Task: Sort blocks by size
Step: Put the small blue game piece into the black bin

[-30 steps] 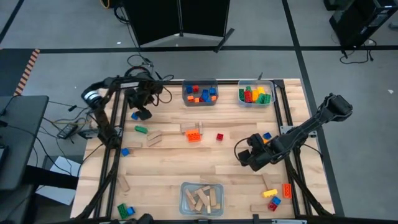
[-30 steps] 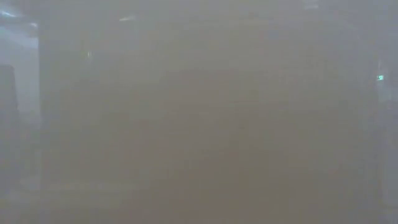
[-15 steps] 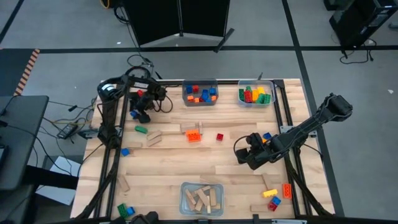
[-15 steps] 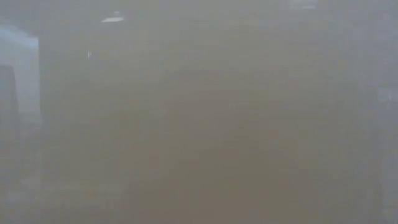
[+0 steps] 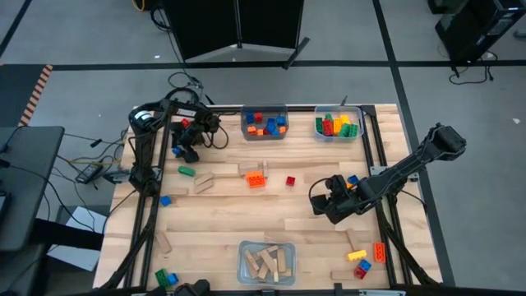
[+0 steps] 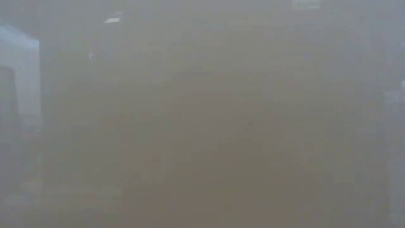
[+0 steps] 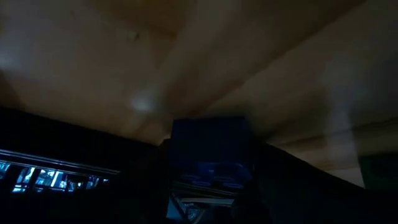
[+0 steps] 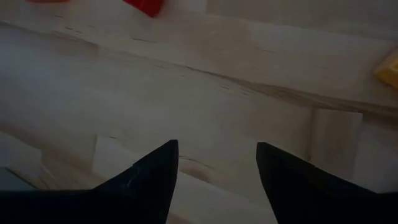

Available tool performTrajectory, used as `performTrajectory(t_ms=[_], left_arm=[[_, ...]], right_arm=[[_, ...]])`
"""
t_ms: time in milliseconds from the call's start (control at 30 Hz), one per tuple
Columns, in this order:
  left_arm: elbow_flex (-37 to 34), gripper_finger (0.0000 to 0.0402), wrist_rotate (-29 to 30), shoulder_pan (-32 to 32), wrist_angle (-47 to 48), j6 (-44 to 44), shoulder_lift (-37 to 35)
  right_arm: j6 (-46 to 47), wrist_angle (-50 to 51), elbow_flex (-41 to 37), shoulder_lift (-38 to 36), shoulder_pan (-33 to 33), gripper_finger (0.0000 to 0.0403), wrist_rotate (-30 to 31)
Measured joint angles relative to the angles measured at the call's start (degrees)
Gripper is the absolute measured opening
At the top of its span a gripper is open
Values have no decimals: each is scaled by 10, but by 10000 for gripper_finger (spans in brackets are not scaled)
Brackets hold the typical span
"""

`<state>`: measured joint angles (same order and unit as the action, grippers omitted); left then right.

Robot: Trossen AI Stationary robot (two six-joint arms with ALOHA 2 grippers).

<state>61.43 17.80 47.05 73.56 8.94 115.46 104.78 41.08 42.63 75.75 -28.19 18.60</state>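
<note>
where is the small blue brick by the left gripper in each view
High view: the small blue brick sits at the table's far left edge, beside the left gripper.
Low view: not visible; the picture is fogged over.
Left wrist view: the brick fills the lower centre, between that arm's dark fingers, on the wood.
Right wrist view: not in it.
Shared landmark: the pale wooden tabletop.
</note>
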Motion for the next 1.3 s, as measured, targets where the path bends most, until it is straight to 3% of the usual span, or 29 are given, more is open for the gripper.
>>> performTrajectory(t_ms=[267,500,700,900,1000,1100,1300], left_arm=[[0,150,-5,-1,-4,-14,0],[2,153,-7,0,-6,-22,-14],[34,154,-11,-1,0,-34,-88],[139,155,-26,-14,38,-45,-146],[216,156,-85,-24,30,-45,-151],[294,156,-138,-39,-12,-46,-142],[429,156,-176,-85,-75,-45,-84]], right_arm=[[-15,0,0,0,6,230,0],[-29,0,0,0,6,230,0],[-34,0,0,0,6,230,0],[-45,1,0,0,6,230,0],[-45,1,0,0,6,230,0],[-45,1,0,0,6,230,1],[-45,1,0,0,6,230,3]])
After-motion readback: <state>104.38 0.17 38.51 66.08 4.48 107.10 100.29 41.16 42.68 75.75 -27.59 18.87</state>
